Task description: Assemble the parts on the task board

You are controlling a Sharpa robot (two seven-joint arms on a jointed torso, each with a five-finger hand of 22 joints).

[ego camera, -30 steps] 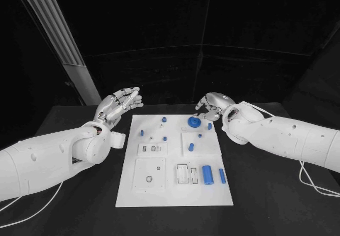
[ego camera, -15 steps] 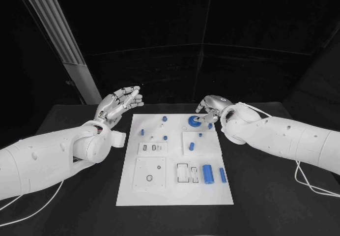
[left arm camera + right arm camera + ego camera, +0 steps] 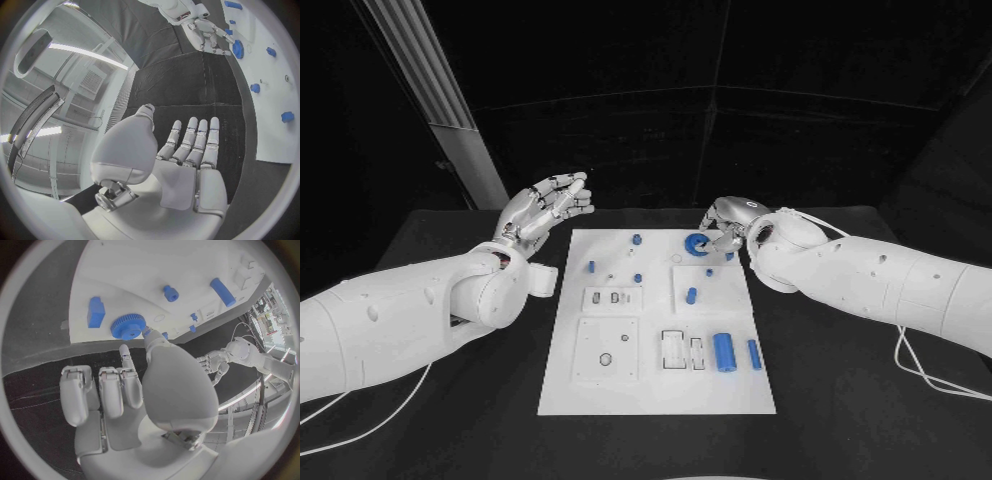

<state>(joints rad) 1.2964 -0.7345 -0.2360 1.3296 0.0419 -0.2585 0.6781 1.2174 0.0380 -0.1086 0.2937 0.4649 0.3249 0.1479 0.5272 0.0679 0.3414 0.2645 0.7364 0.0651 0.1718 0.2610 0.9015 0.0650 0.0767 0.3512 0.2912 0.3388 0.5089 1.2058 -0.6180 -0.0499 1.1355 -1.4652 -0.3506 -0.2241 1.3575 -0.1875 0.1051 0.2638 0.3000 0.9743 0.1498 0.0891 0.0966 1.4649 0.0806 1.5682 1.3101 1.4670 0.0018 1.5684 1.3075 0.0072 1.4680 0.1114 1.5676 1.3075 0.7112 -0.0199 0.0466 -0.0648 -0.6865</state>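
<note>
The task board (image 3: pixel 656 330) lies mid-desk; its blue gear (image 3: pixel 695 244) sits near the far edge, the right hand (image 3: pixel 730 222) touching it with thumb and a fingertip; the left hand (image 3: pixel 545 208) hovers spread, holding nothing, beyond the board's far left corner.

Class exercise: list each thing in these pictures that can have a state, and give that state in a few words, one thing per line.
Left hand: raised beside the board, fingers apart, holding nothing.
Right hand: at the board's far end, fingertips at the gear.
Gear: lying flat on the board.
Large cylinder: lying on its side on the board.
Board: flat on the table.
</note>
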